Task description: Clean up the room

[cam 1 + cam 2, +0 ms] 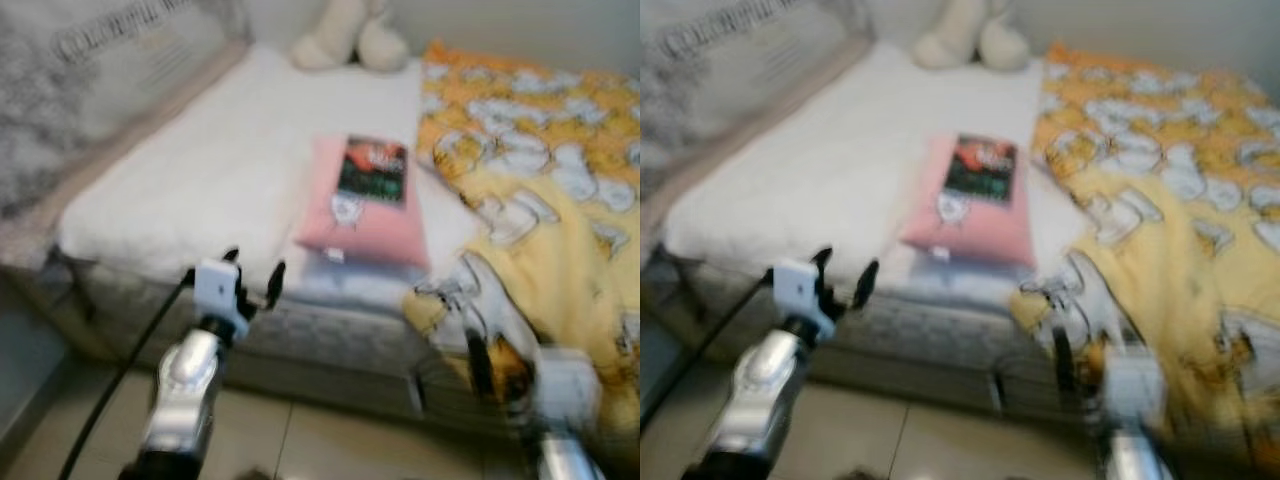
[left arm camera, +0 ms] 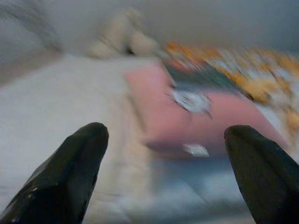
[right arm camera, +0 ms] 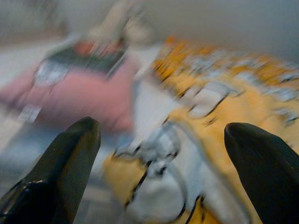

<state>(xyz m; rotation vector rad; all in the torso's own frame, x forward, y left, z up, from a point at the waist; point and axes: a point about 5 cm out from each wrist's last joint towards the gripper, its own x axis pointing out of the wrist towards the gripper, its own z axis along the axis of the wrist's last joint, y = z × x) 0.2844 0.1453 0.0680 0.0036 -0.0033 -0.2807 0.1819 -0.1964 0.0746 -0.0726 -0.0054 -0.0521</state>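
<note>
Pale tiled floor (image 1: 300, 440) is seen in front of a bed (image 1: 200, 170) covered in white. Both arms are raised toward the bed's near edge: the left gripper (image 1: 252, 272) is held before it with fingers spread, and the right gripper (image 3: 161, 172) is spread just short of the yellow cartoon-print blanket (image 1: 560, 260) hanging over that edge. Everything is blurred. A pink pillow (image 1: 365, 215) bearing a dark printed packet (image 1: 373, 170) lies on the bed beside the blanket; a cream plush toy (image 1: 350, 40) sits at the bed's far end.

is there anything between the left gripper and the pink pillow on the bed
Nothing visible. The left gripper, fingers open, hovers at the mattress edge, and only bare white mattress lies between it and the pink pillow. The pictures are blurred.
</note>
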